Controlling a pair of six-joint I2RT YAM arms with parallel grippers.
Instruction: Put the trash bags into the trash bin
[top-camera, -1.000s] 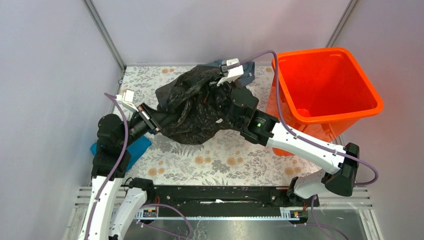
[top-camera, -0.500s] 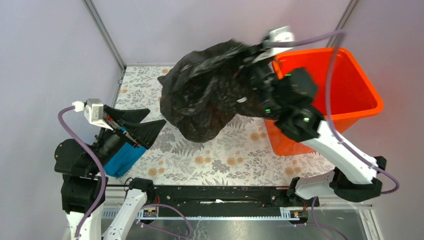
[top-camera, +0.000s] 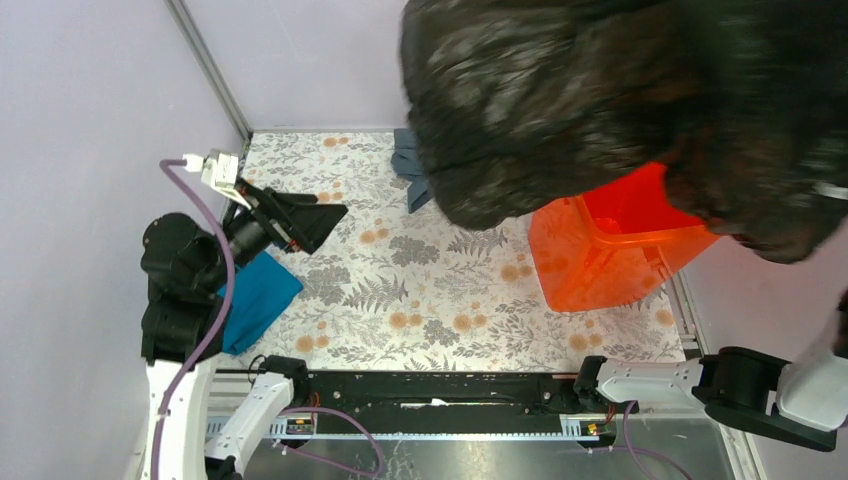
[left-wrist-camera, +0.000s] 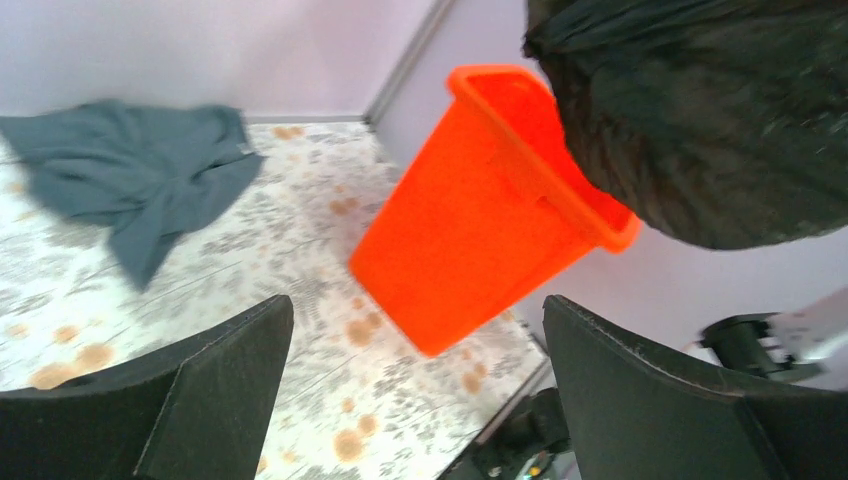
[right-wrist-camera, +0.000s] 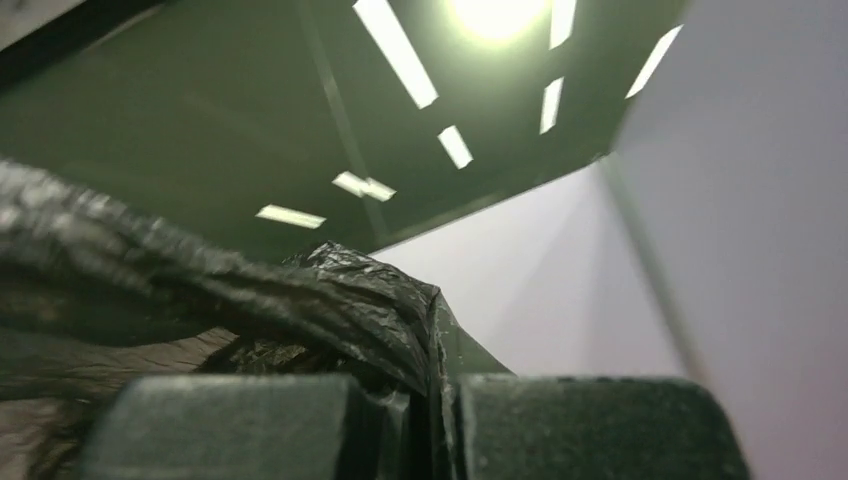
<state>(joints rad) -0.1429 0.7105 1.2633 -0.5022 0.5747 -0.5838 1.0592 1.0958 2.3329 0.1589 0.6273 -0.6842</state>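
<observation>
The black trash bag (top-camera: 620, 100) hangs high in the air, close to the top camera, and fills the upper right of that view. It covers part of the orange trash bin (top-camera: 610, 260), which stands at the right of the floral table. My right gripper (right-wrist-camera: 440, 405) is shut on a fold of the bag (right-wrist-camera: 330, 300) and points up toward the ceiling; in the top view it is out of the picture. My left gripper (top-camera: 322, 212) is open and empty at the left, well away from the bag. Its wrist view shows the bin (left-wrist-camera: 480, 220) with the bag (left-wrist-camera: 700, 110) above its rim.
A grey-blue cloth (top-camera: 410, 165) lies at the back of the table, also seen as the grey cloth (left-wrist-camera: 140, 180). A teal-blue cloth (top-camera: 255, 300) lies under the left arm. Light purple walls enclose the table on three sides.
The right arm has swung the bag up off the table and over the bin. The left gripper has let go of the bag, opened wide and moved up.
</observation>
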